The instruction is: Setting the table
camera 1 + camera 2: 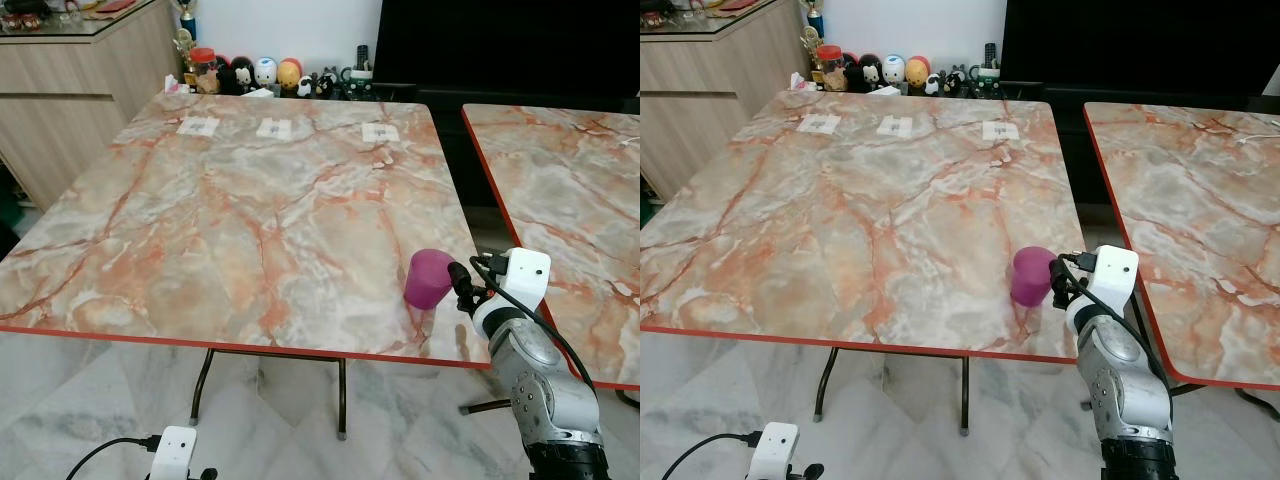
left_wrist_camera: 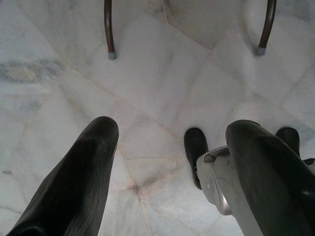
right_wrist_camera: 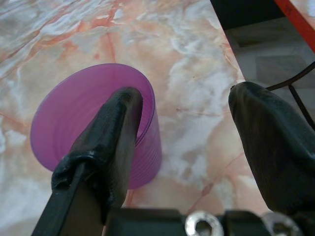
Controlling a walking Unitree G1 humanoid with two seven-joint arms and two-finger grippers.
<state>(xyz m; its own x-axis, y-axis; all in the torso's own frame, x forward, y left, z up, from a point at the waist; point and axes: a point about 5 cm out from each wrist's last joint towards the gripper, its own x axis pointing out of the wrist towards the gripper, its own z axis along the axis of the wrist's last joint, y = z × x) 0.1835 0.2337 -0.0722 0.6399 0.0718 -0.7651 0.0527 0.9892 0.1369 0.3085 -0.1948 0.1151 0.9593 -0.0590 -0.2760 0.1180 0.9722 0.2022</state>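
right wrist view: right gripper [image 3: 184, 142] spread wide, holding nothing, one finger [image 3: 110, 137] over the purple cup's [image 3: 93, 123] rim, other well off to the side. cup stands upright on the marble table [image 1: 250, 230] near its front right corner, mouth up, axis vertical. back off straight, don't clip the rim. left gripper [image 2: 170, 162] hangs open over the floor [image 2: 162, 83].

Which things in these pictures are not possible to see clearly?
- Purple cup: in the right wrist view a finger of the right pincer hides part of its rim.
- White tags on the marble table: print too small.
- Figurines behind the table: too small for detail.
- Left pincer: its wrist cut off by the head views' bottom edge.
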